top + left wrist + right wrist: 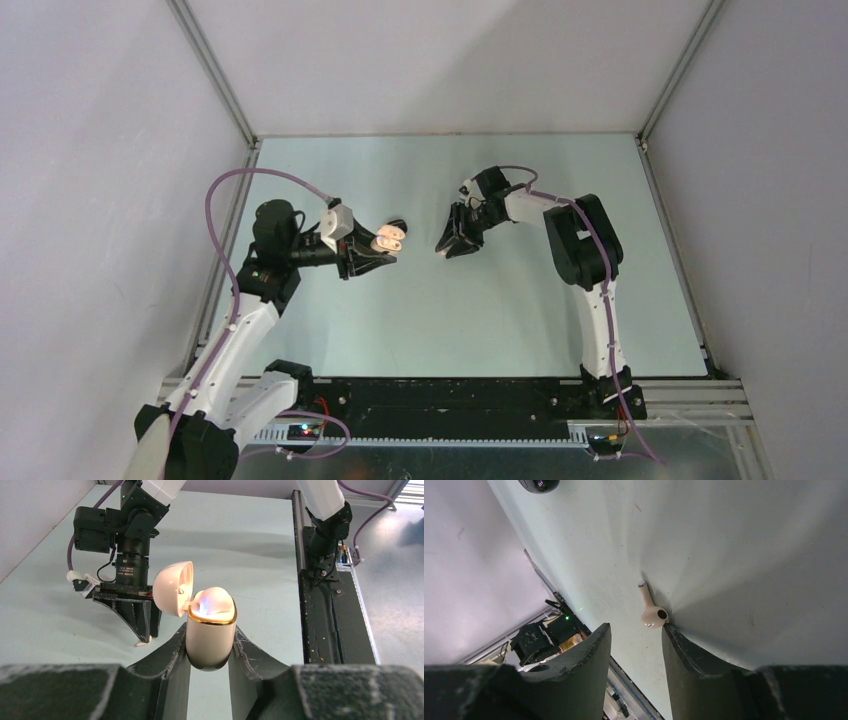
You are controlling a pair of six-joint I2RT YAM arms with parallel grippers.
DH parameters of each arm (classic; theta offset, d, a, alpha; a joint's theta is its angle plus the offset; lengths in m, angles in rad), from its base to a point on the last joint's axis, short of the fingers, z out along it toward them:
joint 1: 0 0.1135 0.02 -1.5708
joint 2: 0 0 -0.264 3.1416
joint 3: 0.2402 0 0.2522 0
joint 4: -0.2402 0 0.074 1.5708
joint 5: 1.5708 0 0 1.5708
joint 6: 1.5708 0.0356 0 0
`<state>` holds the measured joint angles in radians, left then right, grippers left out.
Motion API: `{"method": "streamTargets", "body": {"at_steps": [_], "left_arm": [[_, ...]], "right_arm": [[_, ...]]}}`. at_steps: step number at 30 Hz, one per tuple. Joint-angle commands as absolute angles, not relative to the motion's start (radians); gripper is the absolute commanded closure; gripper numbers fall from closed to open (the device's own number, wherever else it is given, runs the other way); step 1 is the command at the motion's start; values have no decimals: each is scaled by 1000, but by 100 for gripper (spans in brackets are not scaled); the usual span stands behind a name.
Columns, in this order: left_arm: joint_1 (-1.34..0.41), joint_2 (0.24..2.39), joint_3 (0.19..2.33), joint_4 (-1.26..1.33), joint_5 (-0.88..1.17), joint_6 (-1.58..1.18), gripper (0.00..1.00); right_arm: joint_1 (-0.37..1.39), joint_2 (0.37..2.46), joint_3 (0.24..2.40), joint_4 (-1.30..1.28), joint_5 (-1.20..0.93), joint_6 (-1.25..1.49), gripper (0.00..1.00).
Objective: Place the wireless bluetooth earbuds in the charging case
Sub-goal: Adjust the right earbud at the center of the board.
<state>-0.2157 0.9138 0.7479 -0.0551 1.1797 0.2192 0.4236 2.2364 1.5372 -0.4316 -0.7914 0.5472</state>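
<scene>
Right gripper (635, 629) jaws half-wide, nothing between | beige earbud (651, 614) lying on table (749, 555), head touching one fingertip (670, 634) | likely light, hard, slick, rolls easily; pinch across head, stem free | left gripper (210, 630) clamped on beige charging case (210, 647), lid (172, 587) flipped open | pale rounded shape with blue glow inside; free slot unclear

Gold rim band on the cream-white glossy plastic charging case (210, 635), blue-violet glow inside; the pale beige stemmed plastic earbud (651, 614) shows one dark spot; the smooth table (749, 555) reads pale mint green.
</scene>
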Motion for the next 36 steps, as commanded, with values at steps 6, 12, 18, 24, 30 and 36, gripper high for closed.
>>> {"method": "streamTargets", "body": {"at_steps": [6, 12, 18, 24, 30, 36], "left_arm": [[-222, 910, 773, -44, 1170, 246, 88], [-222, 912, 773, -47, 1168, 251, 88], [-222, 914, 775, -49, 1171, 251, 88], [-221, 916, 778, -52, 1173, 250, 88], [-222, 913, 778, -56, 1175, 251, 88], [-223, 913, 778, -55, 1177, 251, 88]], "right_arm": [[415, 2255, 1548, -386, -777, 575, 53], [393, 2281, 1601, -373, -791, 592, 53], [394, 2315, 1668, -381, -805, 596, 53], [397, 2324, 1689, -427, -781, 567, 54], [382, 2238, 1625, -491, -681, 524, 54], [383, 2177, 1567, -512, -665, 502, 54]]}}
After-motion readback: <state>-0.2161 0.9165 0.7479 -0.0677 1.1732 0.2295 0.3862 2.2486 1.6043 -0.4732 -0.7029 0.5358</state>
